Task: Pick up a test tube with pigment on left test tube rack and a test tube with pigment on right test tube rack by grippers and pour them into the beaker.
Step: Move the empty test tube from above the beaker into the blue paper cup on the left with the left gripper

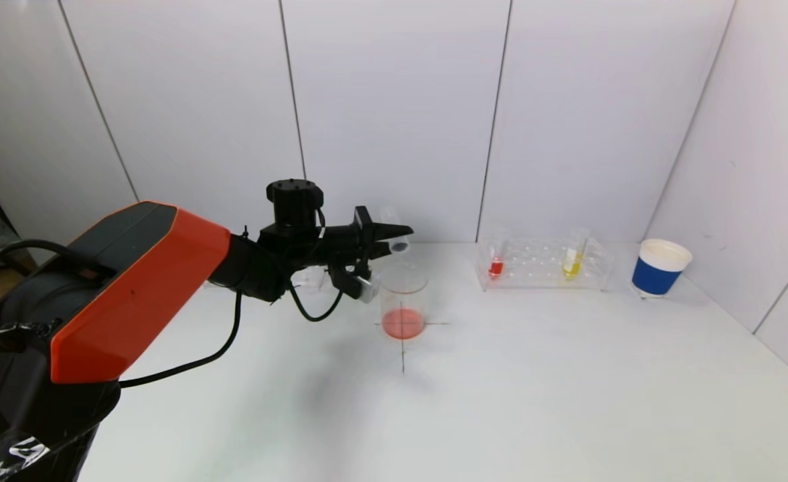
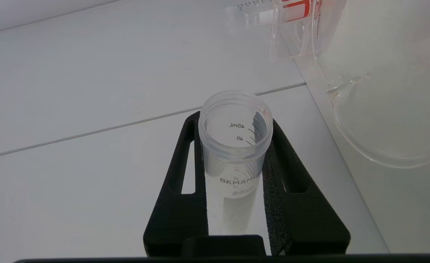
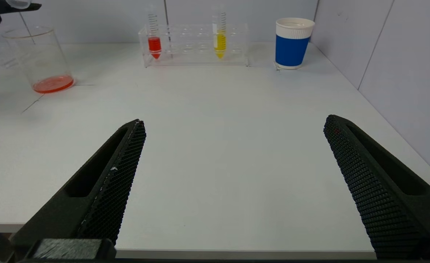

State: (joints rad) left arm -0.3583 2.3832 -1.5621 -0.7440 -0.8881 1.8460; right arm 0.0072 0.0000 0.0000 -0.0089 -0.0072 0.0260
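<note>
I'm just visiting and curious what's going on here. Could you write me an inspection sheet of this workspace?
Surface: white table with a thin black cross marked under the beaker.
Job's things: beaker holding a shallow layer of red liquid; empty tube held tipped above it; rack at the back with a red tube and a yellow tube standing upright.
Clutter: blue and white paper cup beside the rack.
Grippers: left tool shut on the empty tube over the beaker; right tool open, raised well over the table's near edge, holding nothing.
Cables: black cable hanging under the left arm.
Surroundings: plain white wall panels.
</note>
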